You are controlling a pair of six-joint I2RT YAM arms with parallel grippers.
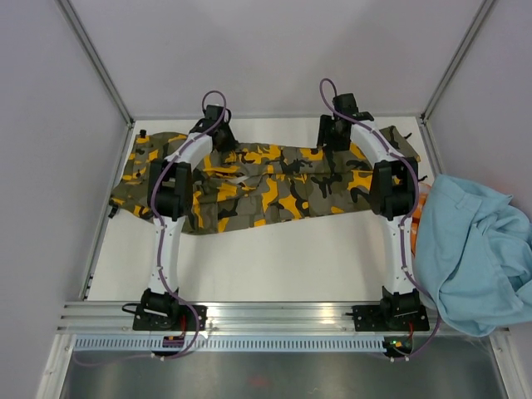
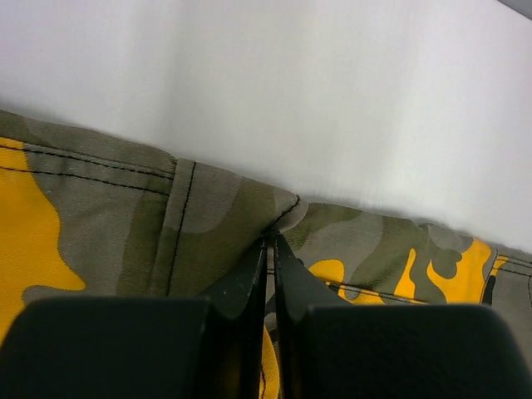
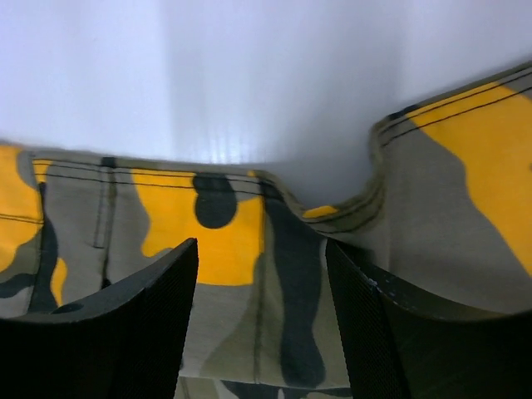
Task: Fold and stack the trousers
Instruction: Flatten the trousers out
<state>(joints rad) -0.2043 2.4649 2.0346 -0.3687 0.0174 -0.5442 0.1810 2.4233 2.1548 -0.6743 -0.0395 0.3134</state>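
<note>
The trousers (image 1: pixel 274 187) lie spread flat across the far half of the white surface (image 1: pixel 316 258), running left to right, with their long far edge close to the back wall. The left hand (image 2: pixel 270 245) sits at that far edge on the left part of the cloth. Its fingers (image 2: pixel 241 283) are pressed together, pinching a small raised pucker of the hem. The right hand (image 3: pixel 262 249) hangs over the far edge further right, its fingers (image 3: pixel 158 299) spread wide with camouflage cloth showing between them and nothing gripped. At the right side of the surface a crumpled light-blue garment (image 1: pixel 474 249) is heaped, spilling over the edge. A sliver of an orange garment (image 1: pixel 420 208) peeks out beside it, near the right arm.
</note>
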